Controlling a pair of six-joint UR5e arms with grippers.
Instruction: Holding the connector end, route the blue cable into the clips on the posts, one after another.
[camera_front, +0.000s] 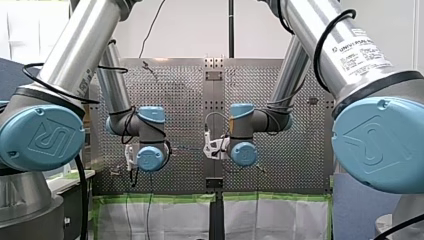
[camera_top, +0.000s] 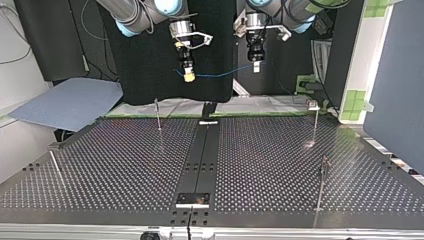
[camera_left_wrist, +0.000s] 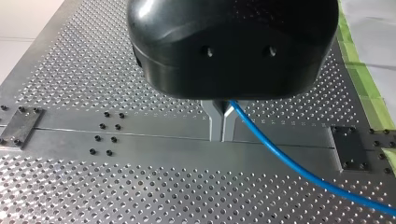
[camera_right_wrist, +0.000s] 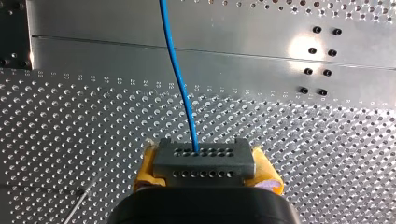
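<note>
Yellow pads (camera_right_wrist: 148, 169) of my right gripper (camera_right_wrist: 204, 164) are clamped on either side of the grey connector (camera_right_wrist: 204, 156). The blue cable (camera_right_wrist: 180, 79) leaves the connector's face and runs out across the table's central rail (camera_right_wrist: 233, 49). My left gripper (camera_left_wrist: 221, 125) has its metal fingers (camera_left_wrist: 215, 122) pinched together on the same cable further along it, on the other side of that rail.

In the top view the cable hangs between the two grippers as a shallow, sagging span. It sits high above the end of the rail farthest from that camera.

I judge that none of the routing is done. The thin posts (camera_top: 158, 114) stand on the perforated table (camera_top: 100, 165) to both sides of the rail, well below the cable and apart from it. As far as I can tell, no clip (camera_top: 313, 105) has cable in it, so every clip is left to thread.

Both arms are raised over that same end of the rail. Their wrists are turned so the grippers point down at the table, and their elbows are spread to either side of the rail.
</note>
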